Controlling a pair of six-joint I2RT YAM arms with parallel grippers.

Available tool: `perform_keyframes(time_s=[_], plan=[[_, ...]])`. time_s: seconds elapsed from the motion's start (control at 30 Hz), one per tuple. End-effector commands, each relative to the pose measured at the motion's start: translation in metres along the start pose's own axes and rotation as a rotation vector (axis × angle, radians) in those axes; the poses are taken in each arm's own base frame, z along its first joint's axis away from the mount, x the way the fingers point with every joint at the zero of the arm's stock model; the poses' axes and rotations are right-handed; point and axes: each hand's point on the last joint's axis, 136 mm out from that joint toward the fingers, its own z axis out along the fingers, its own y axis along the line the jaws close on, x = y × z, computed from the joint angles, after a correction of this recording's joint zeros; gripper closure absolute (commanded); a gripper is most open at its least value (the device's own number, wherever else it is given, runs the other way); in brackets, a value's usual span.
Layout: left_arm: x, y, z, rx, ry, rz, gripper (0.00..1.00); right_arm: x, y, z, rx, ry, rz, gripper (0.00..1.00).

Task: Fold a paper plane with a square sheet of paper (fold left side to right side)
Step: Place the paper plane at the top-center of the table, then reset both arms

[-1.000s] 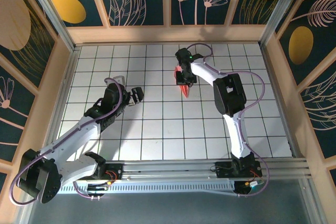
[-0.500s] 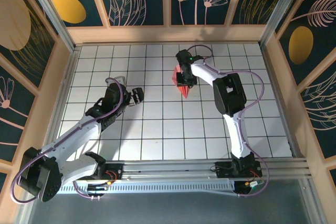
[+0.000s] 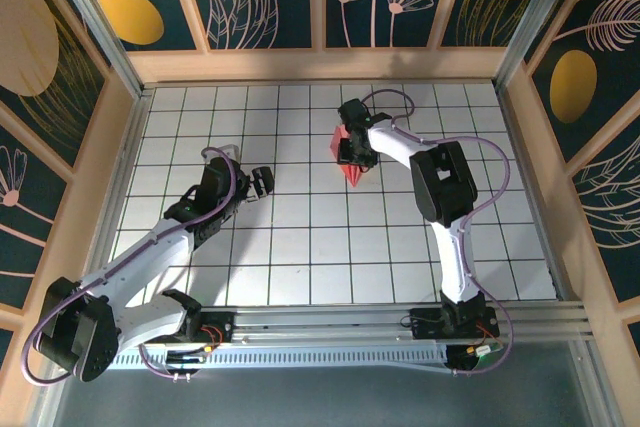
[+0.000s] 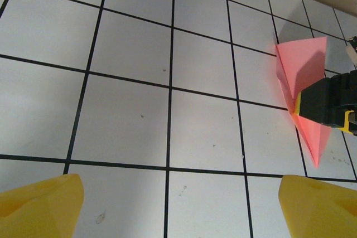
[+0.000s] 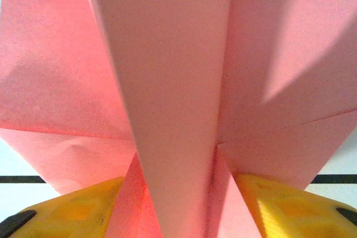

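Observation:
The salmon-pink paper plane point(image 3: 354, 173) lies on the white grid table point(image 3: 300, 247) right of centre at the back, its point toward the near side. In the left wrist view the paper plane point(image 4: 304, 62) is at the right edge, with the right gripper's black-and-yellow finger point(image 4: 329, 107) over it. My right gripper point(image 3: 351, 150) is down on the plane. Its fingers point(image 5: 72, 210) stand apart on either side of the plane's raised centre ridge point(image 5: 178, 82), so it is open. My left gripper point(image 3: 262, 182) hovers open over bare tiles at centre left, a few tiles from the plane.
Wooden walls point(image 3: 320, 65) with dark patterned panels close in the table at the back and both sides. An aluminium rail point(image 3: 330, 325) carrying the arm bases runs along the near edge. Bare tiles point(image 4: 139, 121) lie below my left gripper point(image 4: 178, 204).
My right gripper's jaws have opened from shut on the plane's ridge, and that wrist has shifted slightly toward the near side and right. The left arm has stayed still.

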Motion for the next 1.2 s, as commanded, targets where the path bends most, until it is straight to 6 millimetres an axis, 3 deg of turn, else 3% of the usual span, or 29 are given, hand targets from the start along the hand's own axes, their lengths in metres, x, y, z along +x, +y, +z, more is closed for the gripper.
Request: perform_keyframes(time_s=[0.0,0.23,0.53,0.73,0.93,1.17], plan=[[-0.012,0.000,-0.002,-0.024,-0.021,0.017,0.10,0.007,-0.009,-0.004,0.062,-0.004,0.017,0.47],[-0.021,-0.005,-0.003,-0.020,-0.036,0.024,0.10,-0.005,0.000,-0.030,0.025,-0.055,-0.001,0.48],[-0.033,-0.011,-0.002,-0.028,-0.042,0.040,0.09,0.000,0.008,-0.052,-0.004,-0.071,-0.024,0.48],[-0.040,-0.007,-0.001,-0.009,-0.048,-0.018,0.02,-0.006,0.002,-0.091,0.008,-0.136,-0.032,0.47],[-0.058,0.015,-0.004,-0.043,-0.079,-0.075,0.01,-0.004,-0.029,-0.138,0.058,-0.257,-0.058,0.36],[-0.083,0.081,-0.026,-0.186,-0.237,-0.166,0.01,0.005,-0.109,-0.170,0.095,-0.444,0.010,0.20]])
